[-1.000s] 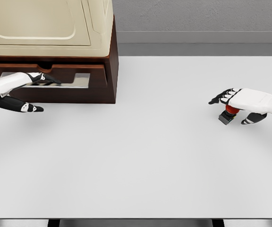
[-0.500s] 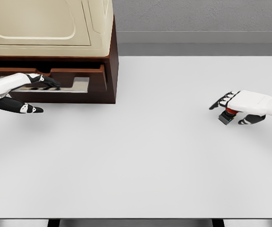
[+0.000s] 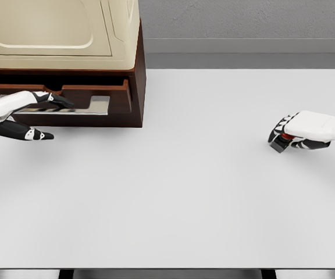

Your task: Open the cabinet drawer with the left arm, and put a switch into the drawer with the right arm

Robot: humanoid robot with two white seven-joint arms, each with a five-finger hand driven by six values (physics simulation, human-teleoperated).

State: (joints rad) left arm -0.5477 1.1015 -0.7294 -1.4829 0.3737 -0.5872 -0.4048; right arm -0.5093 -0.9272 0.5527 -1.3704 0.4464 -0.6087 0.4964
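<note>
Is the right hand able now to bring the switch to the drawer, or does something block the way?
Probably yes. The right hand is closed on the switch, the table between is bare, and the drawer stands partly open, though the left hand is at its front.

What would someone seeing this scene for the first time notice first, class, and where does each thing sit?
A dark brown cabinet with a cream appliance on top fills the upper left, its drawer slightly pulled out with the left hand at its front. Far right on the white table, the right hand closes its fingers over a small switch with a red top.
</note>
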